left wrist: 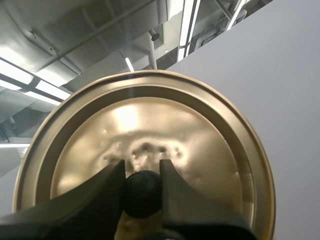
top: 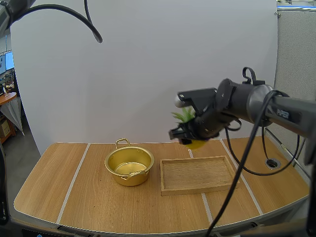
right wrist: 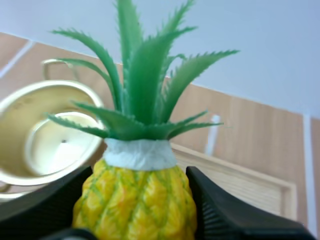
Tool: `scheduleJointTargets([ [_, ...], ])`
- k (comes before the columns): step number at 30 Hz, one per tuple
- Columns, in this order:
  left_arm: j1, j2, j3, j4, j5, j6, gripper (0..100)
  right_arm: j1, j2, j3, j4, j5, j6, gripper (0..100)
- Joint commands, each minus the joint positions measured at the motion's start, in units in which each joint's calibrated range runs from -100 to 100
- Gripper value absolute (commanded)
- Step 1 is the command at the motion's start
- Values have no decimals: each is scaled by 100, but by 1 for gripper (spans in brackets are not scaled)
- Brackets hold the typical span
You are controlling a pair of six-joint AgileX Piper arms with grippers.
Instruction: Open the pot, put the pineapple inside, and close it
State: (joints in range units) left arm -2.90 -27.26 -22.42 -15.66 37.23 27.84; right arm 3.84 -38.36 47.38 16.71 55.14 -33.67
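A gold pot stands open on the table, left of the wooden tray; its inside is bare. My right gripper hangs above the tray's far edge, shut on a yellow pineapple with green leaves. In the right wrist view the fingers pinch the pineapple on both sides, with the pot beyond it. My left gripper is shut on the black knob of the gold lid, held up in the air.
A shallow wooden tray lies right of the pot on the wooden table. A round hole sits in the table's right part. Bare table stretches left of the pot and along the front edge.
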Motion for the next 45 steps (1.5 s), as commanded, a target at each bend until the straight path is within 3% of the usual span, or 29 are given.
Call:
scheduleJointTargets([
  [1, -15, -26, -53, 7, -228, -46, 0, 524, -36, -315, 90, 106, -24, 0],
  [7, -15, -26, -53, 7, -228, -46, 0, 1077, 374, -723, 90, -19, 12, 0],
  [14, -15, -26, -53, 7, -228, -46, 0, 1374, 1259, -1096, 101, -150, 89, 0],
  [30, -15, -26, -53, 7, -228, -46, 0, 1397, 3225, -1526, 101, -612, 71, 0],
  [45, -15, -26, -53, 7, -228, -46, 0, 1397, 3905, -1757, 101, -711, 81, 0],
])
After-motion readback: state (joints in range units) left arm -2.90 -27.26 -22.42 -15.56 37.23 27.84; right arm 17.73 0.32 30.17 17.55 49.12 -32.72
